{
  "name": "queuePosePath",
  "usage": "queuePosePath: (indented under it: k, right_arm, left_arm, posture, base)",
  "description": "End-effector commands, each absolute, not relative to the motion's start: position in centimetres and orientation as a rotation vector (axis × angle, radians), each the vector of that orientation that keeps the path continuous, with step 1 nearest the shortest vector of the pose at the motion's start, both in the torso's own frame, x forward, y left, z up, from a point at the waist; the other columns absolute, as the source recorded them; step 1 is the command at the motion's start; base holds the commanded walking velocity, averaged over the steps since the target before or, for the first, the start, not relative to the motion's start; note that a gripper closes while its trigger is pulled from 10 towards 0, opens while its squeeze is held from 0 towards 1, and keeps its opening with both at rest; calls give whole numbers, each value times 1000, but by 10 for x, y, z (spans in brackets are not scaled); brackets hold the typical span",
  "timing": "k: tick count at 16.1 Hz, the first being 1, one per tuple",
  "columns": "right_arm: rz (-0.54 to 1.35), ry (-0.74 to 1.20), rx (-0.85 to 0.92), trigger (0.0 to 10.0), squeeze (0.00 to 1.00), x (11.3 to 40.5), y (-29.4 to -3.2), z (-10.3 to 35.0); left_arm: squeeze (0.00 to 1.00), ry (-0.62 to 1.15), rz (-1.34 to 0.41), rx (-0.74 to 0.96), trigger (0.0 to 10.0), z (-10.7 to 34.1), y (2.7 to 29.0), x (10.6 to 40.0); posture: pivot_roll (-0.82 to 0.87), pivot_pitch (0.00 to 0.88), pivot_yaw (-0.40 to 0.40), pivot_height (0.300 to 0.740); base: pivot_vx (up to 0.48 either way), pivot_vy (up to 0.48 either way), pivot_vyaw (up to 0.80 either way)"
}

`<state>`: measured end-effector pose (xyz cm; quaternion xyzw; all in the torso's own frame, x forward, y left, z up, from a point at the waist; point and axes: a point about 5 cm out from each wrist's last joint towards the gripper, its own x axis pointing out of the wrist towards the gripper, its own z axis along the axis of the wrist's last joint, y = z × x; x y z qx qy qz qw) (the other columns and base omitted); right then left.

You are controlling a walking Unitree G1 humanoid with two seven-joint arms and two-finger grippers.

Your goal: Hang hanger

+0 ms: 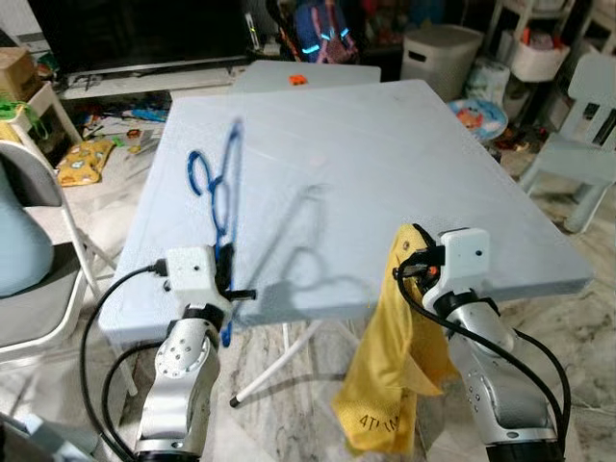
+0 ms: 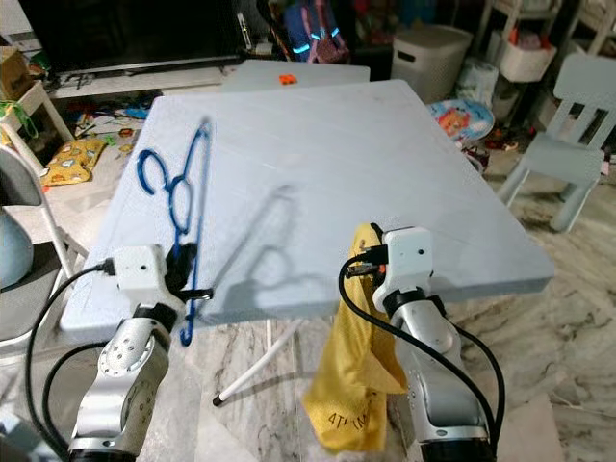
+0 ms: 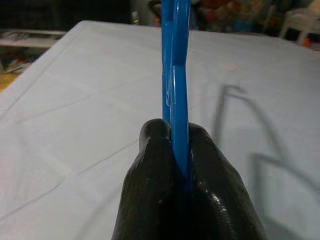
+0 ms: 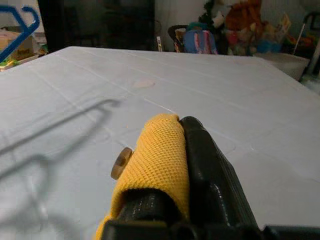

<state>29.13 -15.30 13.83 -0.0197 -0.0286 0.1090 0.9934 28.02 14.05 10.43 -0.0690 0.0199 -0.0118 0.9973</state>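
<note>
The left gripper (image 3: 180, 150) is clamped on the blue hanger (image 1: 219, 188), which rises from its fingers over the near edge of the table (image 1: 385, 164) — long axis running up and away, hook on the left side. To its right, the right gripper (image 4: 175, 145) pinches a yellow garment (image 1: 390, 356) hanging below — each arm already has its piece.

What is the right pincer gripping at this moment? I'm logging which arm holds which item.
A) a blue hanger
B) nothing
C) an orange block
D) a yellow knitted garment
D: the right pincer is shut on the yellow knitted garment, which hangs down past the edge of the table, while the blue hanger is clamped in the left pincer.
</note>
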Motion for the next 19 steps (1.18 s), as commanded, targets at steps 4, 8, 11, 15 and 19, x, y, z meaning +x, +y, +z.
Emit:
queuePosePath:
  k: [4, 8, 11, 15, 19]
  right_arm:
    - [251, -280, 67, 10000, 0, 331, -143, 215]
    - [368, -287, 162, 10000, 0, 383, -100, 258]
    - [229, -191, 103, 10000, 0, 415, -82, 295]
    - [177, -595, 424, 10000, 0, 403, -95, 411]
    - [235, -647, 320, 10000, 0, 406, -97, 393]
  left_arm:
    - [0, 64, -7, -128, 10000, 100, 138, 281]
    - [0, 60, -11, -128, 10000, 101, 132, 283]
    - [0, 59, 16, -134, 10000, 99, 134, 283]
    - [0, 38, 43, -124, 10000, 102, 136, 284]
    - [0, 33, 45, -121, 10000, 101, 133, 284]
  posture:
    - [-30, 67, 21, 740]
    - [-19, 58, 7, 740]
    - [-3, 46, -10, 740]
    - [23, 29, -21, 740]
    - [4, 28, -20, 740]
  base:
    - [0, 0, 0]
    - [0, 0, 0]
    - [0, 0, 0]
    - [0, 0, 0]
    - [0, 0, 0]
